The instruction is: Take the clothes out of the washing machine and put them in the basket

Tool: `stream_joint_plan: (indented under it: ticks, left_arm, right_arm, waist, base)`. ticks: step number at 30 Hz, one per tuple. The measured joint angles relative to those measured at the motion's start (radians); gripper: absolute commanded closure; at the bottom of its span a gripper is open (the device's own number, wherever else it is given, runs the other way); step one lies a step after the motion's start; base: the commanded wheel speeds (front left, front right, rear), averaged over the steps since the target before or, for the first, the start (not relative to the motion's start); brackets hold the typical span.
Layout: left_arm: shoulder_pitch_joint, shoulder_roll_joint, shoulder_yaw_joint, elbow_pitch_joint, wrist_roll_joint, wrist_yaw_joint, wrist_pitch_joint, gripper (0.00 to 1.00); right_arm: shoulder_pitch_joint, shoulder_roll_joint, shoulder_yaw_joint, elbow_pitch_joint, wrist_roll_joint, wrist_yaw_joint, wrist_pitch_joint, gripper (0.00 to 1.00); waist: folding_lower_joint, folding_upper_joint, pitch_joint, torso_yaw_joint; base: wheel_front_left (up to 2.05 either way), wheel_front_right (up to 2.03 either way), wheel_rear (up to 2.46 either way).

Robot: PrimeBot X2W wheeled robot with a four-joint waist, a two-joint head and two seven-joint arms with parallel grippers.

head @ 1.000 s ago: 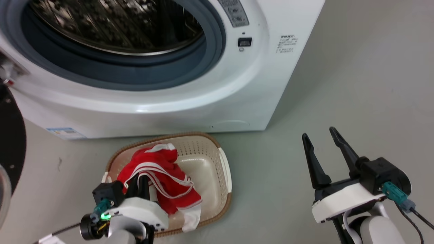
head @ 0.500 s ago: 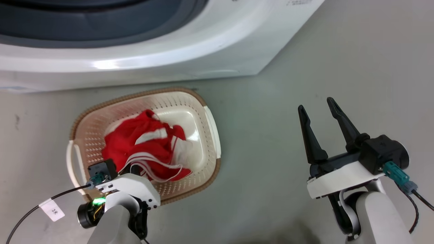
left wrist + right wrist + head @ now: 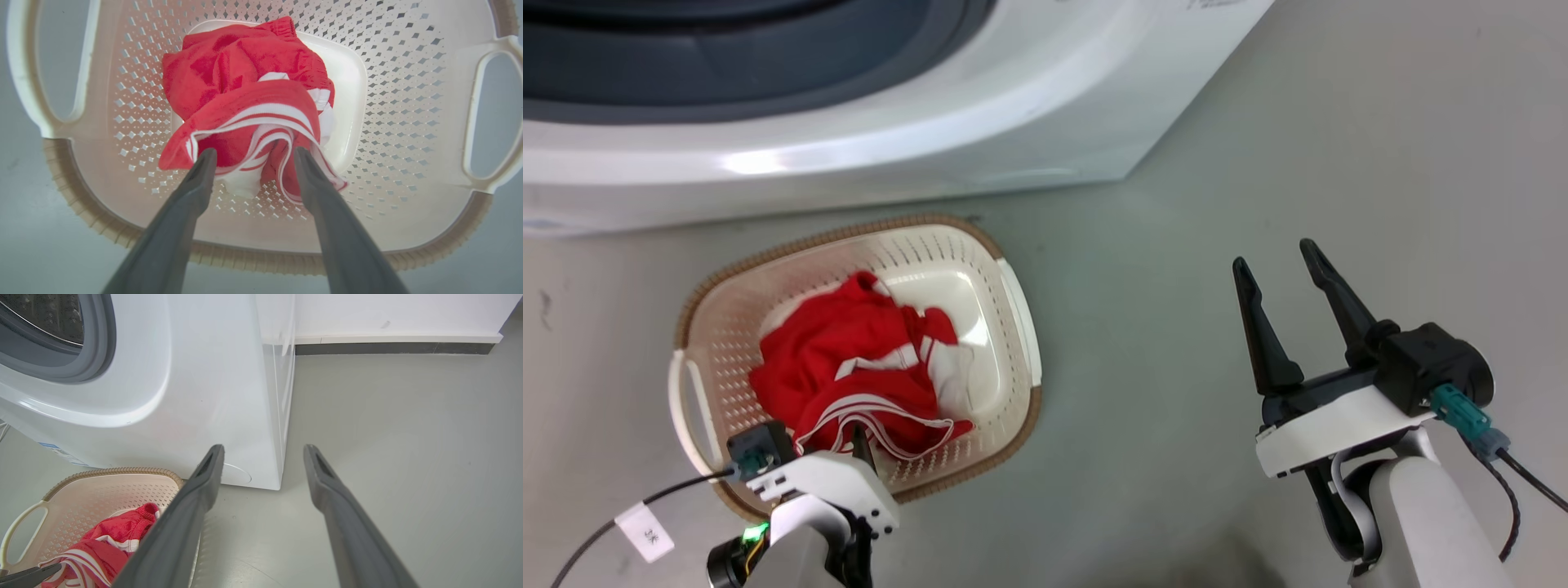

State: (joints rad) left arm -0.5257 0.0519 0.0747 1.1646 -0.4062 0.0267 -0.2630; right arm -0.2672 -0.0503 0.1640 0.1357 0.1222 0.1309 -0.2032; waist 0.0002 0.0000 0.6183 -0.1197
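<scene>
The red clothes (image 3: 849, 371) with white stripes lie bunched on the bottom of the cream basket (image 3: 739, 322), which stands on the floor in front of the washing machine (image 3: 947, 139). My left gripper (image 3: 851, 433) hangs over the basket's near side, open. In the left wrist view its fingertips straddle a striped fold of the clothes (image 3: 245, 94) without pinching it, inside the basket (image 3: 408, 102). My right gripper (image 3: 1278, 273) is open over bare floor to the basket's right. The right wrist view shows the right gripper (image 3: 263, 451), the washing machine (image 3: 212, 384), the basket (image 3: 81, 490) and the clothes (image 3: 116, 533).
The machine's grey rubber port ring (image 3: 727, 73) runs along the top edge of the head view. Grey floor (image 3: 1339, 163) stretches to the right of the machine. A white wall with a dark skirting strip (image 3: 388, 348) stands behind.
The head camera has tilted down, so the machine's port slid out of view. The clothes, held up by my left gripper a few seconds ago, now lie loose in the basket. The right gripper stays open.
</scene>
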Motion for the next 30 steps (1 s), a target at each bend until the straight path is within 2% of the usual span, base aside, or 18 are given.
stream_joint_plan:
  ticks: [6, 12, 16, 23, 30]
  left_arm:
    - [0.078, 0.0, 0.01, -0.092, 0.037, -0.018, 0.0, 0.0]
    - [0.14, -0.001, 0.007, -0.291, 0.071, -0.044, 0.0, 0.0]
    - [0.169, 0.0, -0.035, -0.447, 0.07, -0.052, 0.0, 0.0]
    - [0.245, -0.001, -0.135, -0.773, 0.091, -0.023, 0.0, 0.0]
    - [0.338, -0.002, -0.184, -1.003, 0.197, 0.001, 0.0, 0.0]
  right_arm:
    - [0.037, 0.0, -0.019, 0.031, -0.012, 0.0, 0.003, 0.0]
    - [0.107, 0.0, -0.066, 0.027, -0.038, 0.0, 0.03, 0.0]
    - [0.14, 0.0, -0.086, 0.004, -0.055, 0.0, 0.048, 0.0]
    - [0.182, 0.0, -0.11, -0.038, -0.065, 0.0, 0.074, 0.0]
    - [0.225, 0.0, -0.132, -0.061, -0.071, 0.0, 0.091, 0.0]
  waist:
    - [-0.0001, 0.0, -0.117, 0.015]
    - [-0.0002, 0.0, -0.251, 0.049]
    - [-0.0003, 0.0, -0.32, 0.086]
    - [-0.0003, 0.0, -0.411, 0.132]
    - [-0.0004, 0.0, -0.493, 0.139]
  base:
    - [0.0, 0.0, 0.0]
    - [0.0, 0.0, 0.0]
    - [0.0, 0.0, 0.0]
    - [0.0, 0.0, 0.0]
    - [0.0, 0.0, 0.0]
